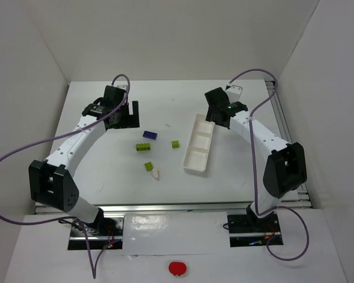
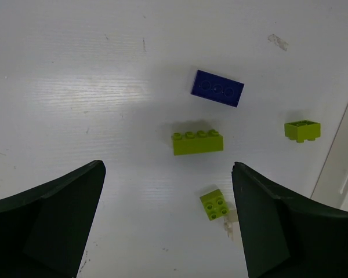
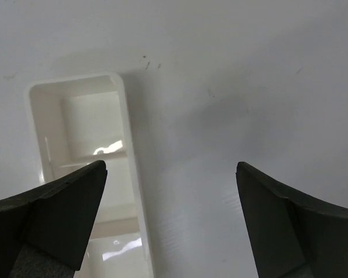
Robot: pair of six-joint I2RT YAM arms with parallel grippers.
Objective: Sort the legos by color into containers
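Five legos lie loose on the white table, left of the tray. They are a dark blue brick (image 1: 150,135), a long lime brick (image 1: 143,147), a small lime brick (image 1: 175,144), another small lime brick (image 1: 148,167) and an off-white brick (image 1: 156,173) touching it. The left wrist view shows the blue brick (image 2: 217,88), the long lime brick (image 2: 197,141), both small lime bricks (image 2: 303,130) (image 2: 214,205) and the off-white one (image 2: 232,220). The long white tray (image 1: 187,147) holds nothing. My left gripper (image 1: 128,114) (image 2: 167,191) is open and empty, behind the bricks. My right gripper (image 1: 216,114) (image 3: 171,179) is open and empty above the tray's far end (image 3: 126,110).
White walls close in the table at the back, left and right. A metal rail (image 1: 283,118) runs along the right edge. Purple cables loop from both arms. A strip of the tray's edge (image 2: 339,168) shows at the right of the left wrist view.
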